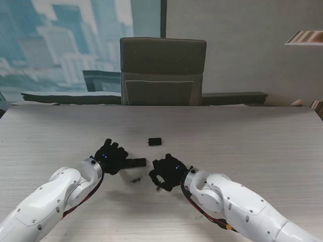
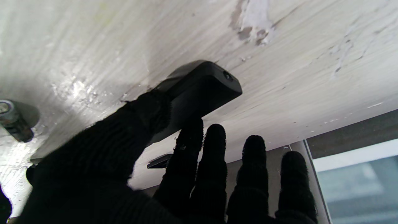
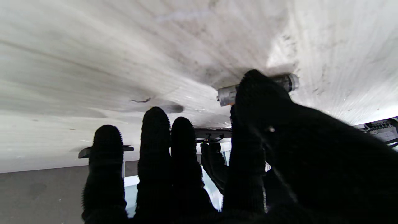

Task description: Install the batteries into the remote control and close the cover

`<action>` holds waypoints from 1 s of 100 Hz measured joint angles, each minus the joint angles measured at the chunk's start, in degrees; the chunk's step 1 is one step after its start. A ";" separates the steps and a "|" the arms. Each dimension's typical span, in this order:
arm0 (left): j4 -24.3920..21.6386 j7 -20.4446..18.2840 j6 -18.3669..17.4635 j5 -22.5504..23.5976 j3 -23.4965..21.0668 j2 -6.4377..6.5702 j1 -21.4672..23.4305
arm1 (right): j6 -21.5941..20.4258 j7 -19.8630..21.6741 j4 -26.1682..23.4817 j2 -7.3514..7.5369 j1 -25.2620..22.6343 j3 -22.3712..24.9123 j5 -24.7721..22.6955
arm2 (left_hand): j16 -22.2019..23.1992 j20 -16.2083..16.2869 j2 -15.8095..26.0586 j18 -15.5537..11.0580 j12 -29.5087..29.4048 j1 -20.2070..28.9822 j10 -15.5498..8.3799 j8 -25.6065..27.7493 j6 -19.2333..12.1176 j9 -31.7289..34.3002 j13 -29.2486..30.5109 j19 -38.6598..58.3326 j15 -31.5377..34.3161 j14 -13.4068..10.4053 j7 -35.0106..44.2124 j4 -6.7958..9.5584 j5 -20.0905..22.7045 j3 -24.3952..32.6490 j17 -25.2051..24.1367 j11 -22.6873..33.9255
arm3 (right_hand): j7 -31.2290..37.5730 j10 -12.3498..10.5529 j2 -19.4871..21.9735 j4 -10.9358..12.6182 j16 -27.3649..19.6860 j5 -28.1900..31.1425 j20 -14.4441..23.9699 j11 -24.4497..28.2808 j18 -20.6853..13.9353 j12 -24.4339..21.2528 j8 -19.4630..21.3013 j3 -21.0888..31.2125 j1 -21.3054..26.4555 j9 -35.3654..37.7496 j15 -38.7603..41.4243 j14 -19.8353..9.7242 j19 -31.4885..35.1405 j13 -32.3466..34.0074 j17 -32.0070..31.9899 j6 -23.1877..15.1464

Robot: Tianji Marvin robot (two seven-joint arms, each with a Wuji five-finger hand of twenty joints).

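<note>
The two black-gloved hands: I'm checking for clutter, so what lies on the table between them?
In the stand view, a small loose battery lies between the left hand and right hand.

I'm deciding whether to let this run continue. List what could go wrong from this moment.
1. The right hand pinches a battery only between thumb and one finger; the round cell could roll out of that hold.
2. The left hand grips the remote at one end, so it may pivot when the battery is pressed in.
3. A second battery lies loose on the table between the hands; either one could knock it away.
</note>
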 measured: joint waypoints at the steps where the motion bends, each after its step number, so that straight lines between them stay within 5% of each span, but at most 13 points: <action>1: 0.01 0.00 -0.01 -0.02 0.01 0.00 -0.01 | 0.04 0.11 -0.08 0.00 -0.11 0.16 0.08 | 0.00 0.00 0.00 0.00 0.00 0.00 0.00 0.01 0.00 0.00 0.00 0.00 0.00 0.00 0.02 0.00 0.00 0.00 0.00 0.00 | 0.00 0.00 0.00 0.00 0.00 0.13 -0.01 -0.29 0.00 0.00 0.00 -0.01 0.01 0.00 -0.01 0.00 -0.01 -0.01 0.00 0.42; 32: 0.36 -0.28 -0.72 -0.87 1.42 0.23 -1.23 | 1.12 1.56 -2.21 -0.30 -3.24 3.94 3.00 | 0.00 -0.02 -1.38 0.00 0.00 0.00 0.00 1.48 0.16 0.01 0.00 0.00 0.00 0.00 3.89 -0.76 0.46 0.69 0.00 0.02 | 0.00 0.00 -0.04 0.00 -3.19 1.58 -0.62 -1.90 0.97 -0.67 0.17 -0.02 2.12 2.94 -6.54 1.55 -0.15 1.29 -0.01 8.23; 100: 0.57 -1.28 -1.81 -1.75 4.06 0.58 -3.27 | 7.79 0.46 -1.65 -2.85 -1.27 2.96 10.20 | 0.00 -0.05 -1.99 0.00 0.00 -0.01 0.38 1.64 3.24 0.55 0.01 0.00 0.01 0.00 6.23 -0.10 1.89 1.63 0.00 0.13 | 0.00 0.00 -0.04 0.00 -5.90 2.34 -0.71 -2.61 2.66 -0.76 1.46 0.22 2.82 6.47 -10.03 4.05 -0.63 4.55 1.48 13.14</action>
